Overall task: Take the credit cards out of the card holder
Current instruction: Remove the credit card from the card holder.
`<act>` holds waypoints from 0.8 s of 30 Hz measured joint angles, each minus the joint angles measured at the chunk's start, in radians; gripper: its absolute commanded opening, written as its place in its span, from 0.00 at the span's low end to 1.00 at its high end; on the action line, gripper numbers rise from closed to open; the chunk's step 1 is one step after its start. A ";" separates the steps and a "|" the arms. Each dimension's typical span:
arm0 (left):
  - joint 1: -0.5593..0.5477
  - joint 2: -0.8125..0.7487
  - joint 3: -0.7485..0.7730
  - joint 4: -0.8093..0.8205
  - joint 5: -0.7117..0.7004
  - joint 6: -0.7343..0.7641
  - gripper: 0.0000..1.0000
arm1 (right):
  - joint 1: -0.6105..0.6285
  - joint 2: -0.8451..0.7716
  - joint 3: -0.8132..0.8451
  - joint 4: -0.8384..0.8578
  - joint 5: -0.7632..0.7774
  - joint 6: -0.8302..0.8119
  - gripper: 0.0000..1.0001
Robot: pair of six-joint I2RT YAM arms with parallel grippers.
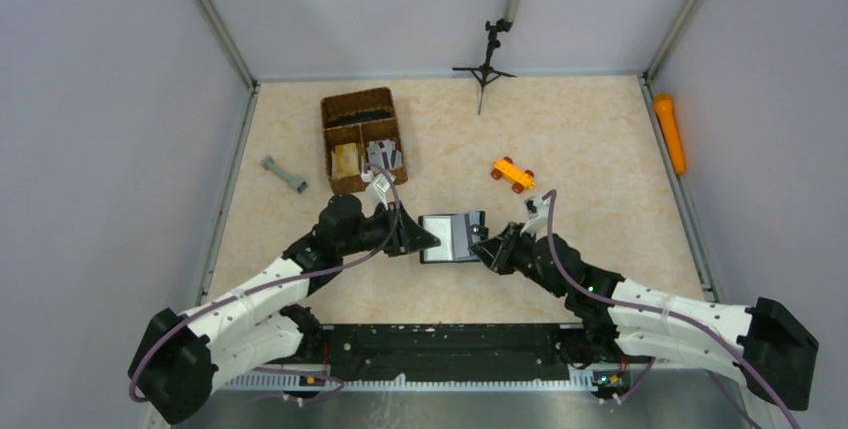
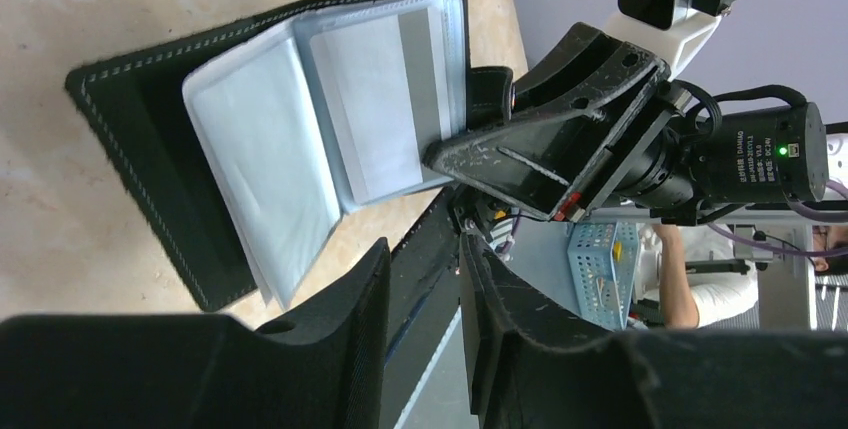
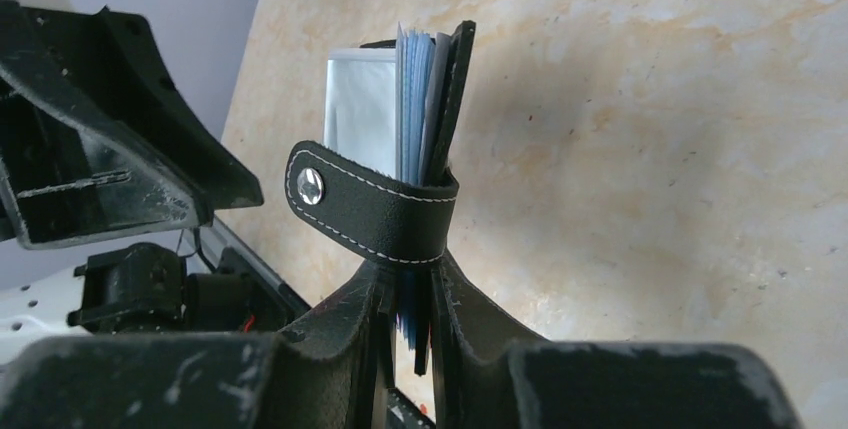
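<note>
card holder (image 1: 453,237) is open mid-table, pinned between the two arms, roughly centre and toward the near side. right gripper (image 3: 408,294) is clamped on its right edge. The fingers (image 3: 470,324) pinch the cover plus the stack of clear sleeves, and the strap with the snap (image 3: 311,187) is wrapped across just above the fingertips. left gripper (image 2: 422,249) sits at the holder's left edge with its fingers a narrow gap apart and nothing between them. The holder's corner is just beside one finger and not gripped. Sleeves are fanned open; the left wrist view shows pale inserts and a grey stripe in them. can't tell if the left cover rests on the table (image 1: 590,149) or is lifted. the wicker basket (image 1: 345,109) is near, behind the left arm. the orange toy car (image 1: 512,174) is near, behind the right wrist. grey piece (image 1: 284,173) is off left by the wall, tripod (image 1: 486,67) at the far edge. side walls are well apart from the holder, front rail (image 1: 450,344) near.
</note>
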 measured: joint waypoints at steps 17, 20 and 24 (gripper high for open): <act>-0.002 0.105 -0.029 0.164 0.066 -0.010 0.36 | 0.000 -0.048 -0.034 0.151 -0.123 0.104 0.00; -0.002 0.104 -0.050 0.211 0.082 -0.029 0.35 | 0.000 -0.054 -0.055 0.182 -0.142 0.133 0.00; -0.002 0.105 -0.087 0.311 0.114 -0.078 0.30 | 0.000 -0.053 -0.077 0.222 -0.172 0.169 0.00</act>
